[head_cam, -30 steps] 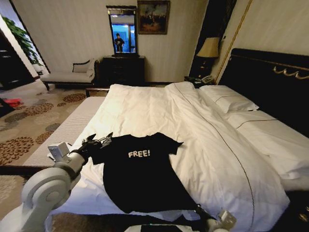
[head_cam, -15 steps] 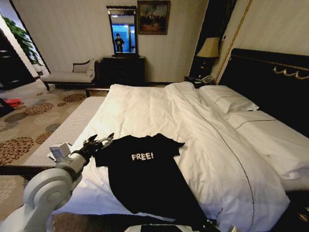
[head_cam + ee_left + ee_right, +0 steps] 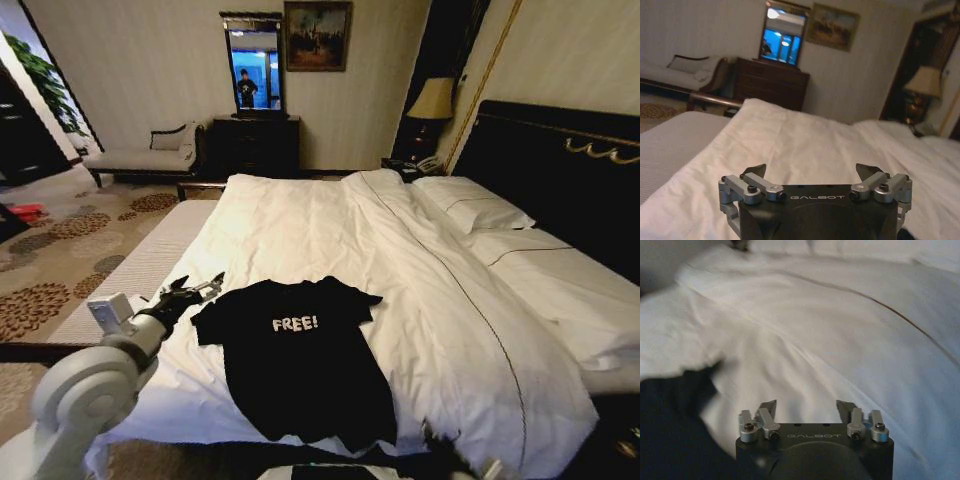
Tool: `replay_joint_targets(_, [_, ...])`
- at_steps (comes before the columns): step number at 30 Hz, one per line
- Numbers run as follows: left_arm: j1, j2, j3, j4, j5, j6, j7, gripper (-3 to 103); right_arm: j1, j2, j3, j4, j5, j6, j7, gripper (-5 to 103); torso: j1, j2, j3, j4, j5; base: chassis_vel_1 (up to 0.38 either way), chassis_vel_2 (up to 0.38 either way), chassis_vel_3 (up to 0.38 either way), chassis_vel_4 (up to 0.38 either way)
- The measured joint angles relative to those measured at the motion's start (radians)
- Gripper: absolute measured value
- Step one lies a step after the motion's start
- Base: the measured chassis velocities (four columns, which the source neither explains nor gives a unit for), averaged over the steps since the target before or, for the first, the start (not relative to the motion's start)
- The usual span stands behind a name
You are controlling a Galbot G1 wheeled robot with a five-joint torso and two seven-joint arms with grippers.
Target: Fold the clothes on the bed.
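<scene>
The clothes are one black T-shirt with white "FREE!" lettering, spread flat and face up on the near part of the bed's white duvet. My left gripper hovers open just left of the shirt's left sleeve, a small gap apart from it. Its wrist view shows the open left gripper with nothing between the fingers, above the duvet. By the shirt's lower right hem, at the bed's near edge, sits my right gripper. In its wrist view the right gripper is open and empty, with the black shirt beside it.
Pillows lie before the dark headboard on the right. A lamp stands on the nightstand beyond. At the far wall stand a dark dresser and a pale chaise. Patterned carpet lies left of the bed.
The left gripper has drawn back left, away from the sleeve. The shirt has settled flat, its hem pulled in from the right. The right gripper has risen, still near the picture's bottom edge.
</scene>
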Motion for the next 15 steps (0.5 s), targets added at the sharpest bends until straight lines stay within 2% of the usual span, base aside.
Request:
replay_joint_targets(1, [0.0,0.0,0.0,0.0,0.0,0.0,0.0,100,0.0,0.0,0.0,0.0,0.0,0.0,0.0,68,0.0,0.0,0.0,0.0,0.0,0.0,0.0,0.0,0.0])
replay_joint_targets(3, [0.006,-0.023,-0.074,-0.015,-0.059,-0.012,-0.004,100,0.174,-0.056,-0.003,-0.087,0.106,-0.019,-0.062,79,0.0,0.0,0.0,0.0001,0.0003,0.0,0.0,0.0,0.0])
replay_joint_targets(4, [0.011,-0.032,-0.098,-0.021,-0.074,-0.016,-0.004,100,0.235,-0.069,-0.019,-0.119,0.134,-0.022,-0.086,79,0.0,0.0,0.0,0.0003,0.0004,0.0,0.0,0.0,0.0])
replay_joint_targets(5, [0.011,-0.032,-0.098,-0.021,-0.074,-0.016,-0.004,100,0.235,-0.069,-0.019,-0.119,0.134,-0.022,-0.086,79,0.0,0.0,0.0,0.0003,0.0004,0.0,0.0,0.0,0.0])
replay_joint_targets(6, [0.022,-0.053,-0.147,-0.029,-0.101,-0.023,-0.003,100,0.34,-0.082,-0.058,-0.17,0.176,-0.032,-0.118,89,0.0,0.0,0.0,0.0007,0.0006,0.0,0.0,0.0,0.0])
replay_joint_targets(7, [0.023,-0.061,-0.164,-0.031,-0.112,-0.026,-0.003,100,0.386,-0.082,-0.074,-0.193,0.203,-0.041,-0.135,89,0.0,0.0,0.0,0.0013,0.0006,0.0,0.0,0.0,0.0])
replay_joint_targets(9, [0.016,-0.064,-0.17,-0.033,-0.121,-0.028,-0.001,100,0.449,-0.069,-0.092,-0.23,0.254,-0.059,-0.166,97,0.0,0.0,0.0,0.0005,-0.0002,0.0,0.0,0.0,0.0])
replay_joint_targets(10, [0.016,-0.063,-0.17,-0.033,-0.121,-0.028,0.0,100,0.473,-0.06,-0.103,-0.247,0.273,-0.065,-0.177,99,0.0,0.0,0.0,-0.0012,-0.0002,0.0,0.0,0.0,0.0])
replay_joint_targets(15, [0.029,-0.058,-0.178,-0.034,-0.114,-0.023,-0.002,100,0.55,-0.034,-0.141,-0.309,0.308,-0.072,-0.217,100,0.0,0.0,0.0,-0.0006,-0.0002,0.0,0.0,0.0,0.0])
